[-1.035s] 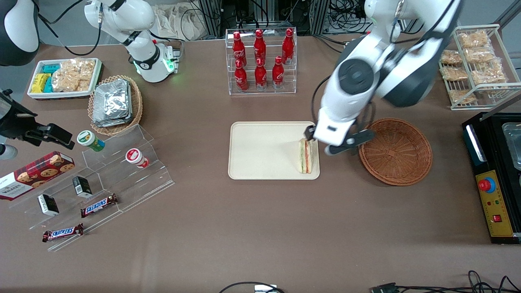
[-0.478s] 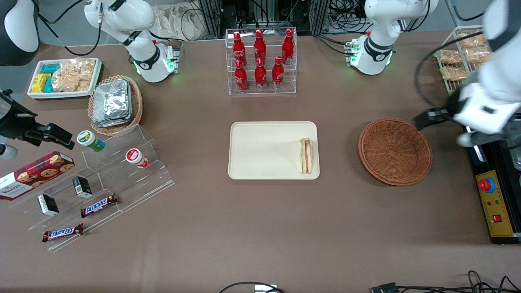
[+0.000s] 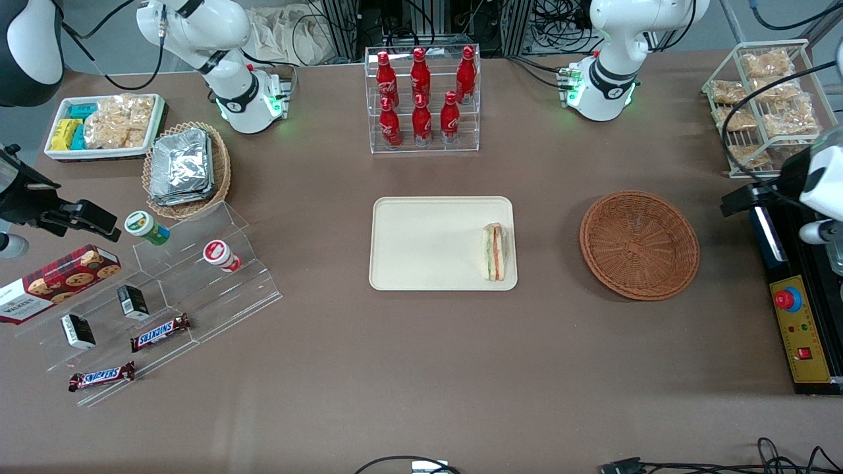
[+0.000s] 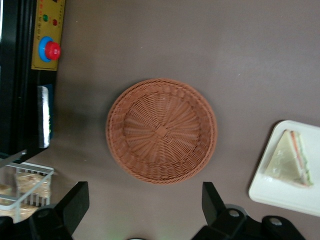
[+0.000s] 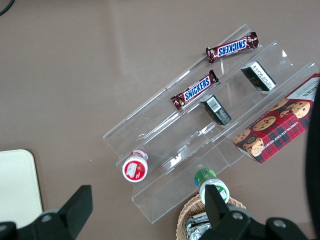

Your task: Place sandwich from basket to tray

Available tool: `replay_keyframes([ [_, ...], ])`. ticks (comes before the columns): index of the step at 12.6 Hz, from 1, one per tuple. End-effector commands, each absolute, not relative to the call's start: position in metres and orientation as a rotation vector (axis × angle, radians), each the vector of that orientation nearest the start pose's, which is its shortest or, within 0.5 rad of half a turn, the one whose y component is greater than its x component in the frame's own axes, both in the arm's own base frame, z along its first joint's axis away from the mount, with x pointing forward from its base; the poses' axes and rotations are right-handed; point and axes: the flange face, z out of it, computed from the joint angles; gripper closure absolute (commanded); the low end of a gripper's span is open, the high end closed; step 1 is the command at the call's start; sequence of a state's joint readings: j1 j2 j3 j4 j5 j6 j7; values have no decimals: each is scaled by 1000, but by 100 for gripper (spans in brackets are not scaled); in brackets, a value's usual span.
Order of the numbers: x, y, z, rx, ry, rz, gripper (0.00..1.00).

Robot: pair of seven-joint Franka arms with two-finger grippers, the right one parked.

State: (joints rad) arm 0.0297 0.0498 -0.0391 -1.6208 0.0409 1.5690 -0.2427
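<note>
The sandwich (image 3: 494, 251) lies in the cream tray (image 3: 428, 243), against the rim at the end nearest the basket, its striped filling facing up. The reddish-brown wicker basket (image 3: 639, 245) beside the tray holds nothing. My gripper (image 3: 777, 216) hangs high above the table toward the working arm's end, past the basket and over the edge of a black device. It is open with nothing between its fingers. The left wrist view looks down on the basket (image 4: 161, 131), the sandwich (image 4: 292, 159) on the tray (image 4: 280, 192), and the gripper (image 4: 144, 210) with its dark fingers (image 4: 75, 200) wide apart.
A black control box (image 3: 800, 329) with a red button stands at the working arm's end, with a wire rack of snack packets (image 3: 767, 105) farther from the camera. A clear rack of red bottles (image 3: 421, 99) stands farther back than the tray. A foil-packet basket (image 3: 186, 168) and candy displays (image 3: 158, 309) lie toward the parked arm's end.
The gripper was at the sandwich on the tray, then swung away over the basket to the working arm's end. The sandwich stayed on the tray.
</note>
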Motion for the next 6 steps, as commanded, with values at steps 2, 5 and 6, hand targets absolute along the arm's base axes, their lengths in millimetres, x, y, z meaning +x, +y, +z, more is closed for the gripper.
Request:
replay_keyframes([
  [2,558,-27,590,-3056,-501,80,0],
  [5,554,-27,612,-3055,-498,106,0],
  [6,554,-29,616,-3059,-491,100,0],
])
